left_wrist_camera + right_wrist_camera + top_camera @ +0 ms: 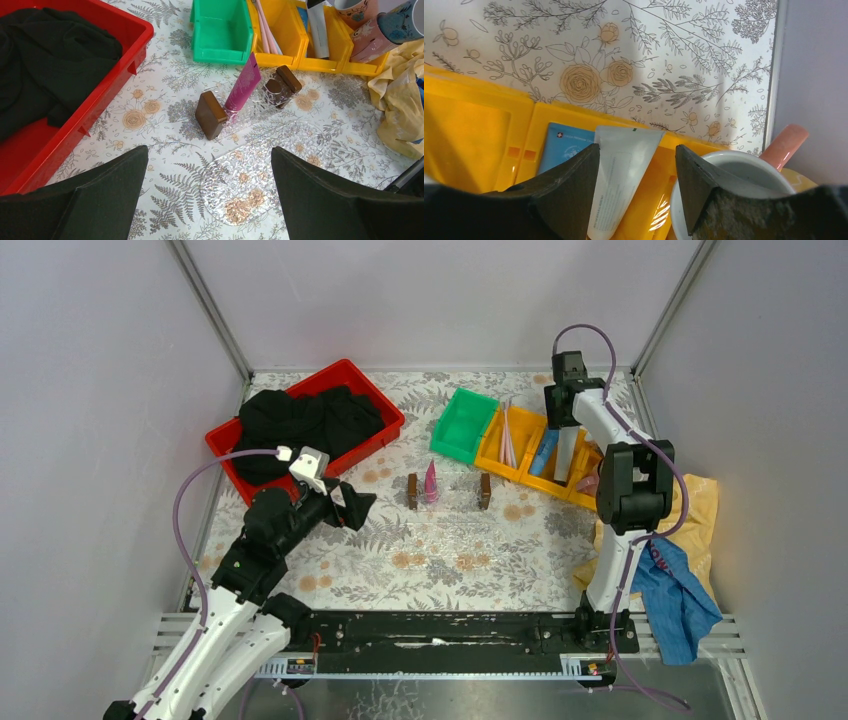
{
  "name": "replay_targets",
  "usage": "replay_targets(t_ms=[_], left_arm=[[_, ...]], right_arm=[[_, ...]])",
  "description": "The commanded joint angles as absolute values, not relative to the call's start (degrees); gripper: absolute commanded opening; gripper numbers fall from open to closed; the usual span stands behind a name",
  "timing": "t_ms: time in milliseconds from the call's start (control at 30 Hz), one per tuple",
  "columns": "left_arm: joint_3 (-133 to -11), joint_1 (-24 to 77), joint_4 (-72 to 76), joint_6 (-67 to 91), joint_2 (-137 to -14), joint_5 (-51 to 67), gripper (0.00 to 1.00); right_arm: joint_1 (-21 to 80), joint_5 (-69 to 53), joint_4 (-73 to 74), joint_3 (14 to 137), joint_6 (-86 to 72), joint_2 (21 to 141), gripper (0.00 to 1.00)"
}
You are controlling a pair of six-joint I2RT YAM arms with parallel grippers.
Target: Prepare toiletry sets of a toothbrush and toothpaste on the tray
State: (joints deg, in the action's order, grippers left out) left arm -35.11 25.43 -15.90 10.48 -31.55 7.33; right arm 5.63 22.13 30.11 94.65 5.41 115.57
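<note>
Fingers (95, 200) of the left gripper (210, 197), wedges of matte black plastic, stand wide apart and hold nothing, above the floral tablecloth (165, 165). Just beyond them lies the clear tray (240, 185), flat with a dimpled surface, with a brown block handle (210, 115) at each end. Between the handles the magenta-pink toothpaste tube (243, 82) stands tilted on the tray. Behind come the glossy green plastic bin (222, 30) and a row of yellow plastic bins (295, 35); thin pale pink toothbrushes (265, 30) lean in the first yellow one. Farther right, the right gripper (636, 150) is partly open over the next yellow bin, where the smooth white tube (619, 175) and the flat blue tube (566, 147) lie side by side. Whether its fingers touch the white tube, I cannot tell. Just beside is a white glazed mug (724, 160) with a pink handle.
</note>
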Motion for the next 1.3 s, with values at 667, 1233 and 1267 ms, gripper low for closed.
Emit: replay_targets(t_ms=[667, 1233, 1267], left_arm=[[-34.78, 23.83, -15.03, 9.58, -31.45, 9.26, 1.00], [-34.72, 23.05, -14.77, 9.67, -31.58, 10.17, 1.00], [-34.74, 23.03, -14.77, 9.67, -31.54, 10.13, 1.00]], right_arm=[[4.90, 20.12, 31.87, 101.49, 2.84, 120.73, 0.67], [5.00, 20.87, 30.42, 97.72, 4.96, 116.97, 0.25], [4.96, 20.78, 30.35, 97.54, 5.05, 116.53, 0.22]])
